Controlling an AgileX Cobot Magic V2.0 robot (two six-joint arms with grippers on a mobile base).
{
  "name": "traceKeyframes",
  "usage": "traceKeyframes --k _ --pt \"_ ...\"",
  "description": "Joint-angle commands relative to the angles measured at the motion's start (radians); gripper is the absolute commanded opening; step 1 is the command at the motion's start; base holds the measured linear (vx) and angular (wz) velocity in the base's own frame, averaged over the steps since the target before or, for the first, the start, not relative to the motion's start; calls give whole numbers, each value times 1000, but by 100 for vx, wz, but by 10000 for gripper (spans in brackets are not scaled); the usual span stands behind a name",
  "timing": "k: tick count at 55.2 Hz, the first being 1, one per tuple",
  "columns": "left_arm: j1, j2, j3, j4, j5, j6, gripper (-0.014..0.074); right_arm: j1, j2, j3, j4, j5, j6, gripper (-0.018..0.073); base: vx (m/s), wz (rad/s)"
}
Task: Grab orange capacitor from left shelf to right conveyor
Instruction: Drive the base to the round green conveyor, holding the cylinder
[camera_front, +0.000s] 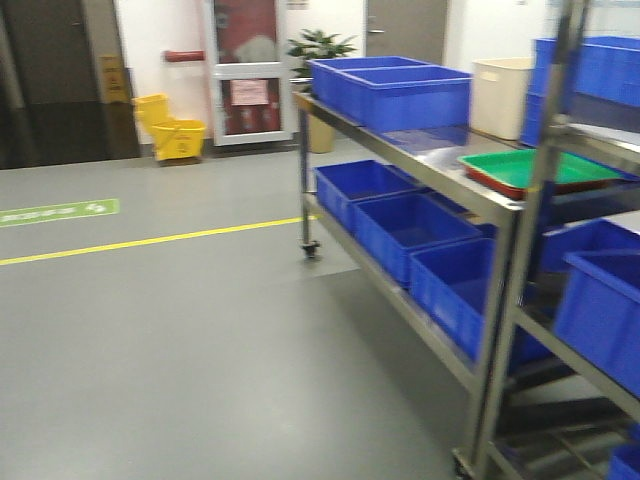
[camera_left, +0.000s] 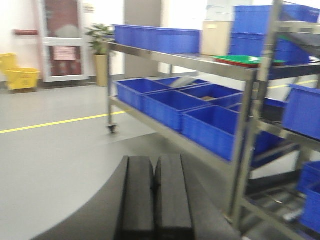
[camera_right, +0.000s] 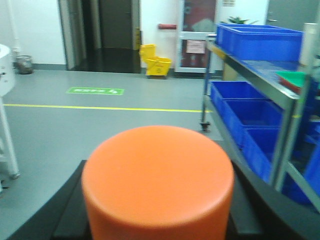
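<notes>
- We see the left gripper (camera_left: 155, 165) held level above the grey floor (camera_left: 60, 165). Its two flat, matte black fingers (camera_left: 137, 195) are pressed together with nothing between them.
- We see the right gripper (camera_right: 157, 220) clamped on the orange capacitor (camera_right: 157, 175), a smooth, round-topped cylinder with a black finger at either flank.
- At right stands the left shelf (camera_front: 400, 153), which has a steel frame and glossy blue plastic bins (camera_front: 405, 230).

Three cams, same stretch of floor (camera_front: 200, 350)

Front cam looks across the floor, left shelf (camera_front: 420, 160) on its right. Left wrist cam rides lower, peering over the left gripper (camera_left: 155, 162) at that shelf. Right wrist cam has the orange capacitor (camera_right: 157, 180) right at the lens. All three catch the yellow mop bucket (camera_front: 178, 135) and floor line (camera_front: 150, 240).
</notes>
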Motion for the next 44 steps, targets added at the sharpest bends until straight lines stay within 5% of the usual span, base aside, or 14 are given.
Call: traceKeyframes --k 1,44 --pt "-8 -5 -30 -5 -83 -6 -6 0 11 -28 -9 -95 0 -8 10 53" --pt "-8 -5 -30 -5 -83 -6 -6 0 11 -28 -9 -95 0 -8 21 60"
